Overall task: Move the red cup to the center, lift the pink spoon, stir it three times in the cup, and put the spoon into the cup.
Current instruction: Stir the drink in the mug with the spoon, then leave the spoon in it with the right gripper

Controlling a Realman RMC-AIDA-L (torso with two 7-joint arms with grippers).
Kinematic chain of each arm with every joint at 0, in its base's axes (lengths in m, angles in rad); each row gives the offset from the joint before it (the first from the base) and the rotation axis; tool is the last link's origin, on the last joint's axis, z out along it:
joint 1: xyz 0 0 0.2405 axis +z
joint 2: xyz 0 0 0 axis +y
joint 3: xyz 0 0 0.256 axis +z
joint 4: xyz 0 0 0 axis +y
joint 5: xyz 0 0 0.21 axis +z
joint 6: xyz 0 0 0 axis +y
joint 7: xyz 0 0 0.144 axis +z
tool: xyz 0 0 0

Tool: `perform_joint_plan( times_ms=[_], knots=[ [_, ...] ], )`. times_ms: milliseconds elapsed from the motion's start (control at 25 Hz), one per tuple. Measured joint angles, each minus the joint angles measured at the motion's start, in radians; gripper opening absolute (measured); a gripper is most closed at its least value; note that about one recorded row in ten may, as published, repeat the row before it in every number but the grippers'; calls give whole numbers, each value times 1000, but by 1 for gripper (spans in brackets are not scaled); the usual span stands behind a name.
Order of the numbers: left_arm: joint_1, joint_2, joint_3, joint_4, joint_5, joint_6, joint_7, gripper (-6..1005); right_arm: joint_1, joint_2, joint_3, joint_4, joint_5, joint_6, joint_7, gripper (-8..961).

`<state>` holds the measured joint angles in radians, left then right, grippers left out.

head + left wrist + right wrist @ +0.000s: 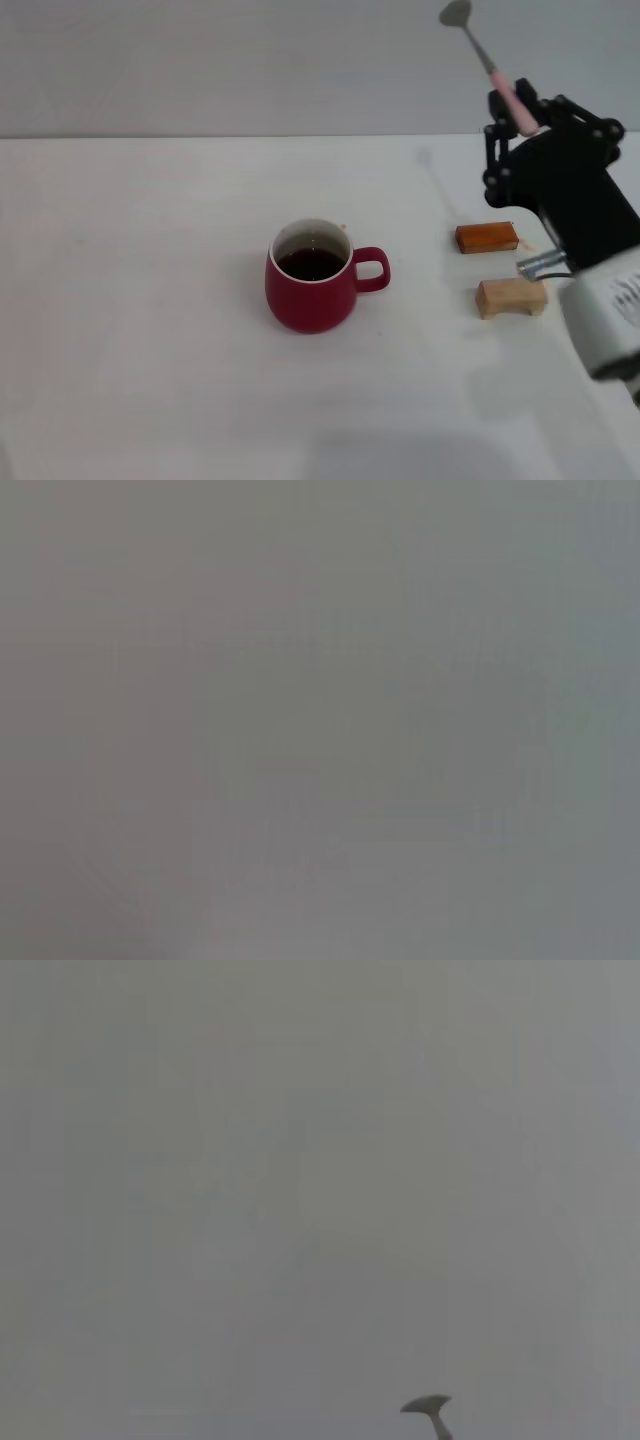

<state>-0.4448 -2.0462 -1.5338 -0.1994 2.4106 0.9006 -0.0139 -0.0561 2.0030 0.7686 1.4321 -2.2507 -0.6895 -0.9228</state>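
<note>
The red cup (pixel 312 278) stands upright in the middle of the white table, handle toward the right, with dark liquid inside. My right gripper (pixel 522 118) is raised at the far right, well right of and above the cup, shut on the pink handle of the pink spoon (pixel 487 62). The spoon points up and away, its silver bowl at the top. The spoon's bowl (pixel 427 1405) also shows in the right wrist view against a grey wall. The left gripper is out of view; the left wrist view shows only plain grey.
An orange-brown block (pixel 487 237) and a tan wooden block (pixel 511 297) lie on the table (pixel 150 300) right of the cup, below my right arm. A grey wall rises behind the table's far edge.
</note>
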Motion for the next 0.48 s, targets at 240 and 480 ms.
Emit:
perform_joint_plan(
  times_ms=[240, 480],
  knots=[
    [-1, -1, 0, -3, -1, -2, 0, 848, 4, -47, 1, -96, -226, -154, 407, 173],
    [-3, -3, 0, -6, -1, -10, 0, 848, 2, -126, 32, -36, -379, -71, 714, 174]
  ],
)
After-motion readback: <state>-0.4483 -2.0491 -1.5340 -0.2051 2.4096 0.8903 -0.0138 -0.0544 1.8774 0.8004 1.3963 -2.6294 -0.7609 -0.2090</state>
